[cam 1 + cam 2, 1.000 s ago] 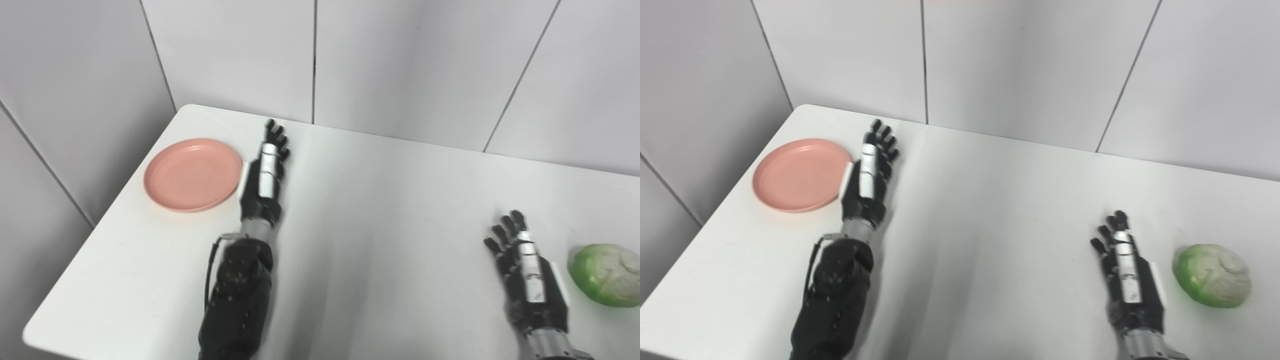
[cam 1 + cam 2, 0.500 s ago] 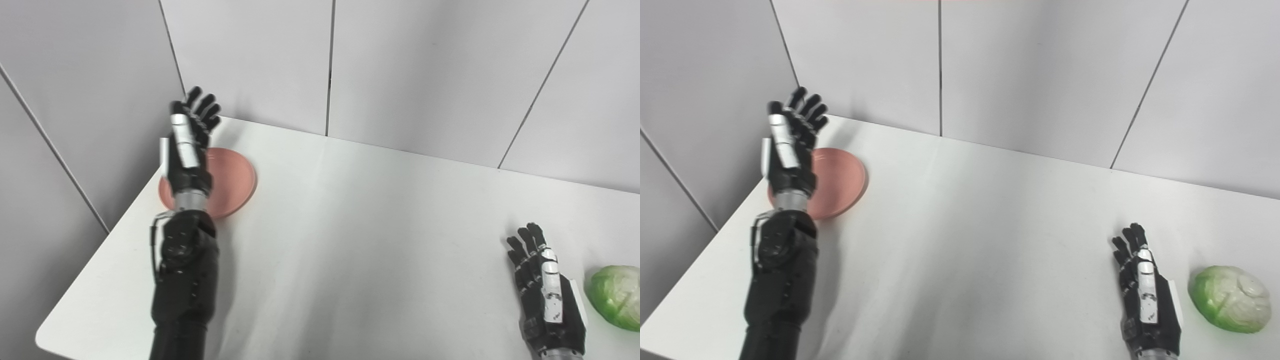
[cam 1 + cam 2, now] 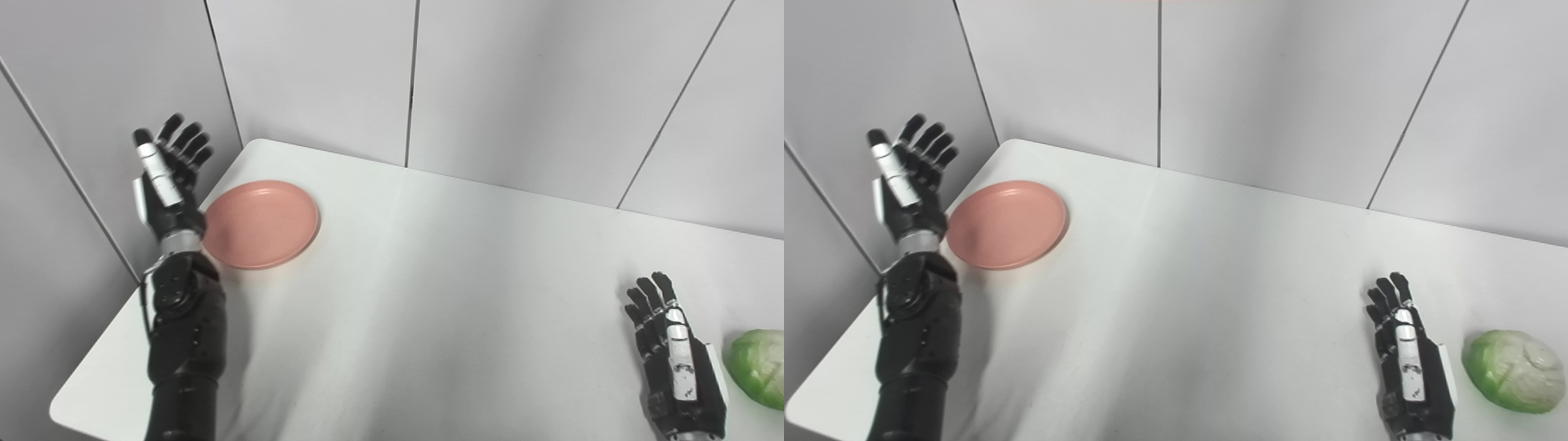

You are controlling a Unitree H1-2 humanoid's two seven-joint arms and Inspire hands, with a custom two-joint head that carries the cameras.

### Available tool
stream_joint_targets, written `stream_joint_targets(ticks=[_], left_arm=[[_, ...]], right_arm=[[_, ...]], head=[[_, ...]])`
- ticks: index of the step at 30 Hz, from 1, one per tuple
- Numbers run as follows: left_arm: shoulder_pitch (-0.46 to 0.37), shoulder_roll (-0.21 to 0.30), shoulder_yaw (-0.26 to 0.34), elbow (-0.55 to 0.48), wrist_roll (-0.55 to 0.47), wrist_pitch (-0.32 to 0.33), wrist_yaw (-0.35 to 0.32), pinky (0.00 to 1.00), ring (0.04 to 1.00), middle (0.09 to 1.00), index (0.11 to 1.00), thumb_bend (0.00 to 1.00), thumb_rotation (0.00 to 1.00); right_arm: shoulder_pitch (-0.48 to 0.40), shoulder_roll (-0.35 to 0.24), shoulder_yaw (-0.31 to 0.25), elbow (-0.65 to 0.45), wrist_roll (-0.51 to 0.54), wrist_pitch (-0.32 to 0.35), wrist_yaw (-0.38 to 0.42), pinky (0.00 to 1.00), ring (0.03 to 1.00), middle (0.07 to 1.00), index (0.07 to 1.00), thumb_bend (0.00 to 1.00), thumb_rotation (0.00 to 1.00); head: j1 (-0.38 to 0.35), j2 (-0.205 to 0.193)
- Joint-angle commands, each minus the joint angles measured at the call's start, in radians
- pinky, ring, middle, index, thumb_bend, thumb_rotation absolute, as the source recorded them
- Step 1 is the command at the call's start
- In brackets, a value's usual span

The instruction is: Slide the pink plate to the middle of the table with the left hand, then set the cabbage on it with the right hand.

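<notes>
The pink plate [image 3: 261,223] lies flat near the far left corner of the white table [image 3: 429,294]. My left hand [image 3: 164,184] is open and empty, raised above the table's left edge, just left of the plate and apart from it. The green cabbage [image 3: 1514,371] sits at the near right of the table. My right hand [image 3: 1407,361] is open and empty, resting low on the table just left of the cabbage, with a small gap between them.
Grey wall panels [image 3: 502,79] stand close behind the table and along its left side, right beside my raised left hand. The table's left edge [image 3: 122,318] runs under my left forearm.
My left hand has swung from the plate's right side, over it, to its left side and risen. The camera has shifted. The plate, cabbage and right hand stay put.
</notes>
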Motion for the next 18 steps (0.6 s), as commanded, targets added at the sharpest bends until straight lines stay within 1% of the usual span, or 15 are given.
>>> stream_joint_targets(ticks=[1,3,6,11,15,17,18], left_arm=[[-0.032,0.042,0.000,0.005,0.000,-0.055,-0.015,0.73,0.718,0.707,0.716,0.85,1.00],[-0.030,0.051,-0.001,0.024,-0.004,-0.055,-0.017,0.72,0.719,0.711,0.719,0.86,1.00],[-0.030,0.062,-0.002,0.051,-0.012,-0.047,-0.016,0.72,0.724,0.719,0.731,0.86,1.00],[-0.030,0.071,-0.003,0.097,-0.043,-0.057,-0.035,0.74,0.752,0.742,0.755,0.86,0.99],[-0.021,0.091,-0.024,0.122,-0.034,-0.054,-0.056,0.79,0.792,0.776,0.786,0.86,1.00],[-0.012,0.105,-0.040,0.131,-0.028,-0.047,-0.076,0.86,0.852,0.829,0.834,0.85,1.00],[-0.010,0.110,-0.046,0.139,-0.029,-0.044,-0.087,0.87,0.864,0.840,0.845,0.85,1.00]], right_arm=[[-0.014,-0.009,0.003,-0.024,0.003,-0.072,0.018,0.99,0.951,0.953,0.970,0.61,0.83],[-0.013,-0.006,0.004,-0.025,0.007,-0.079,0.020,1.00,0.951,0.956,0.975,0.57,0.83],[-0.010,-0.007,0.007,-0.034,-0.002,-0.081,0.015,1.00,0.956,0.961,0.978,0.53,0.85],[-0.009,-0.009,0.012,-0.037,-0.012,-0.087,0.016,1.00,0.969,0.968,0.984,0.52,0.86],[-0.010,-0.009,0.014,-0.036,-0.020,-0.092,0.015,1.00,0.971,0.969,0.983,0.51,0.86],[-0.010,-0.012,0.018,-0.036,-0.017,-0.098,0.024,1.00,0.977,0.972,0.987,0.53,0.85],[-0.010,-0.013,0.019,-0.039,-0.016,-0.100,0.027,1.00,0.978,0.971,0.986,0.53,0.85]], head=[[0.000,0.001],[0.000,0.001],[0.000,0.001],[0.005,-0.003],[0.005,-0.006],[0.008,-0.009],[0.011,-0.010]])
